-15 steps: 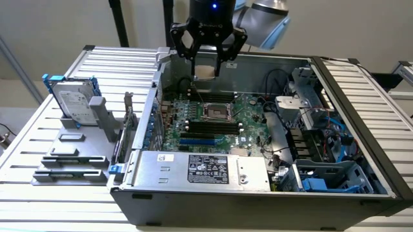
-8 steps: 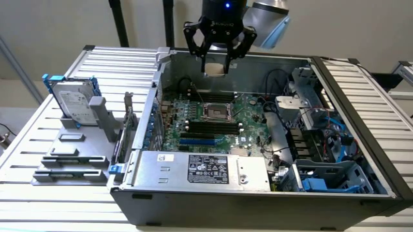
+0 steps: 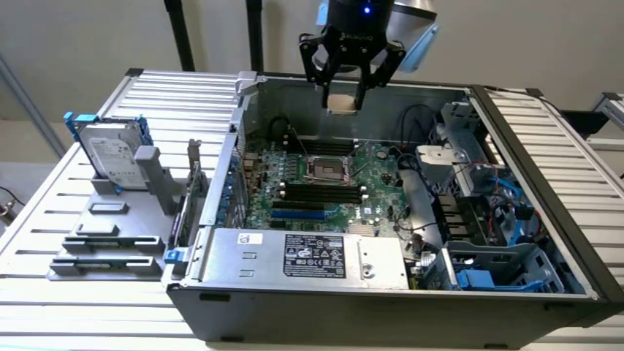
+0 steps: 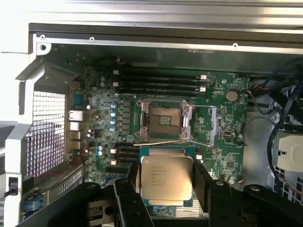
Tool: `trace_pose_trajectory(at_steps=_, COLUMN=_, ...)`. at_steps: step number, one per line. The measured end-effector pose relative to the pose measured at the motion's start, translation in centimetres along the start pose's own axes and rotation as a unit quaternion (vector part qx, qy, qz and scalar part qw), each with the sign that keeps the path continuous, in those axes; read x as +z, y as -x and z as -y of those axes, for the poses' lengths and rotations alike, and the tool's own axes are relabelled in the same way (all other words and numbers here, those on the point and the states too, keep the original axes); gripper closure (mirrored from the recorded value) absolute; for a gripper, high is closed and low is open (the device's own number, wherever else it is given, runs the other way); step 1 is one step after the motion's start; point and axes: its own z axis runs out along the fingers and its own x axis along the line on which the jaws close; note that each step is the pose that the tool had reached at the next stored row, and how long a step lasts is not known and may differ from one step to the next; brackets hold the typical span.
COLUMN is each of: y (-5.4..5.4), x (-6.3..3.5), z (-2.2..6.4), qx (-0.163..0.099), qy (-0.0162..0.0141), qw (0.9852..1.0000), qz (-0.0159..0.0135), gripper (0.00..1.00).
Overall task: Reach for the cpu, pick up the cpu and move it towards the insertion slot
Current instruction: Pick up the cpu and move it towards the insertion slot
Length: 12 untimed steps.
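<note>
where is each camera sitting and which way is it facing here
Exterior view: off the arm, above the open computer case, looking down into it; the pincer hangs over the green board holding the chip, and a hard drive stands on the exterior view's left.
Wrist view: on the wrist, looking past the dark fingers to the board.
Shared: the chip in the pincer, and the silver-framed socket.

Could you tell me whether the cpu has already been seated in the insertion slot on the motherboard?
No. The cpu sits clamped in the pincer, apart from the insertion slot, whose centre is bare.
</note>
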Motion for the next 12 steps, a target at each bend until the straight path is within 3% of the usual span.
trace_pose_trajectory(at_steps=8, y=0.6, x=0.52, z=-0.45, qx=0.009, qy=0.0003, qw=1.0, qz=0.0007, gripper=0.45)
trace_pose_trajectory(at_steps=12, y=0.6, x=0.7, z=-1.51, qx=0.01, qy=0.0003, qw=0.9999, qz=0.004, gripper=0.45)
